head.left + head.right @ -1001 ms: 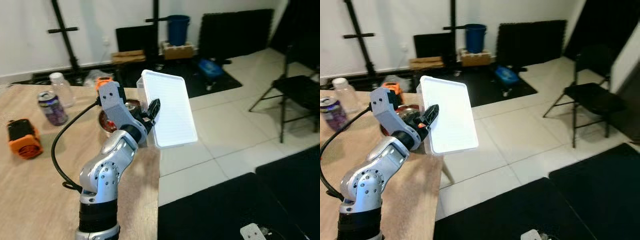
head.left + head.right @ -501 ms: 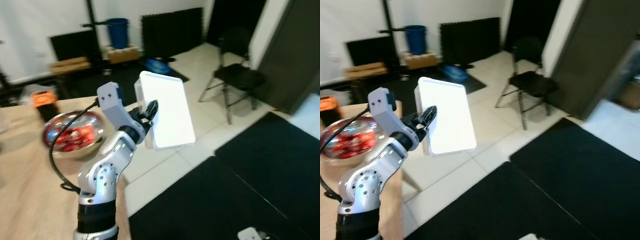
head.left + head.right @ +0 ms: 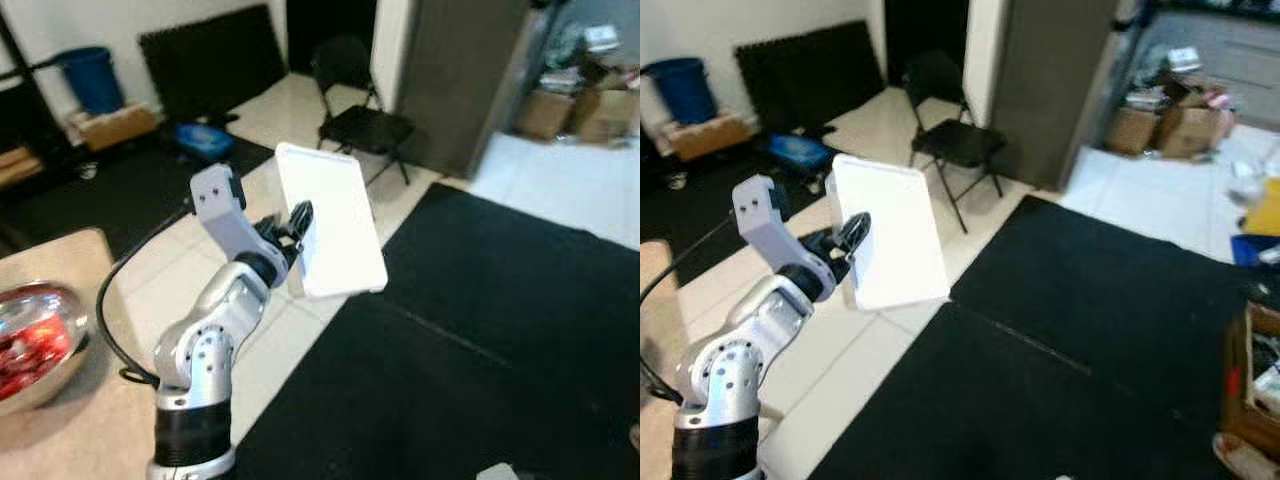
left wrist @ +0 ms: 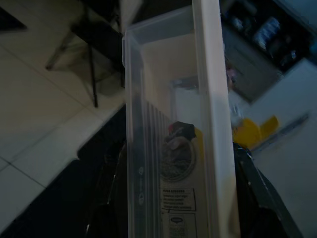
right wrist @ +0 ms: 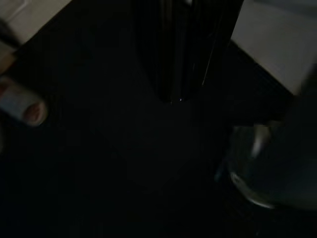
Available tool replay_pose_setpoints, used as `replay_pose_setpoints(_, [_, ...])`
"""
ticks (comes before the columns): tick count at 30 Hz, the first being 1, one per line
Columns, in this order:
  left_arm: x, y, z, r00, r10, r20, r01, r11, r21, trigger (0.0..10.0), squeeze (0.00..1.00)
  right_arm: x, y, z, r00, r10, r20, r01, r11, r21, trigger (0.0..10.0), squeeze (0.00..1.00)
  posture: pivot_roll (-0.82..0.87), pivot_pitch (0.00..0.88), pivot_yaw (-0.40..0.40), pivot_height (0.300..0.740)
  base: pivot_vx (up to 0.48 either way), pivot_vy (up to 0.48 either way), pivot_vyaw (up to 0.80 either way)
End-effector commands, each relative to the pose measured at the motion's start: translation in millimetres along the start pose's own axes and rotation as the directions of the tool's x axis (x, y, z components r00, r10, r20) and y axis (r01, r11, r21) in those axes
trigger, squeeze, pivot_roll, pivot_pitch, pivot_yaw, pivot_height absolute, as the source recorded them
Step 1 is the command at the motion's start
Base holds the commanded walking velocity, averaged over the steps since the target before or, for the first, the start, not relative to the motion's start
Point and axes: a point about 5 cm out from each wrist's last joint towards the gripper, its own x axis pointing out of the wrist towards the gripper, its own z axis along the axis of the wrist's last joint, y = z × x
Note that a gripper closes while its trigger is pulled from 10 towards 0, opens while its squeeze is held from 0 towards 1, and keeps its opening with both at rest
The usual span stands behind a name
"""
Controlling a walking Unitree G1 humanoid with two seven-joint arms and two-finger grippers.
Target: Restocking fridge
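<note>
My left gripper (image 3: 296,224) is raised in front of me and shut on a white, translucent plastic container (image 3: 334,226), held on edge with its broad flat side facing me. In the left wrist view the container (image 4: 173,124) runs straight out between the two black fingers (image 4: 257,193), and a printed label shows through its wall. My right gripper (image 5: 179,94) hangs low in the dark over black floor, its fingers closed together with nothing between them.
A wooden table corner (image 3: 70,420) with a metal bowl (image 3: 30,345) of red items lies at my left. Black floor mats (image 3: 480,340) spread ahead. Beyond stand a folding chair (image 3: 360,115), a tall grey cabinet (image 3: 460,80) and cardboard boxes (image 3: 590,110).
The whole view has swung to the right: the table and bowl slid off to the left, the chair, grey cabinet and boxes came in. The left gripper still holds the container the same way.
</note>
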Motion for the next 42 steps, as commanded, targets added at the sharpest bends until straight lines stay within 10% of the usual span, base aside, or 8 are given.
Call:
replay_pose_setpoints(1, [-0.9, -6.6, 4.6, 0.999, -0.034, 0.024, 0.034, 0.999, 0.001, 10.0, 0.00, -1.1, -2.7, -3.1, 1.000, -0.011, -0.009, 0.011, 1.000, 0.008, 10.0, 0.00, -0.03, 0.094, -0.019, 0.740, 0.000, 0.000, -0.77])
replay_pose_setpoints(42, [-1.9, -2.4, 2.6, 0.999, -0.011, 0.032, 0.010, 0.999, 0.035, 10.0, 0.00, 0.5, -3.0, 3.3, 1.000, -0.007, 0.017, 0.007, 1.000, -0.003, 10.0, 0.00, -0.03, 0.095, -0.022, 0.740, 0.000, 0.000, -0.71])
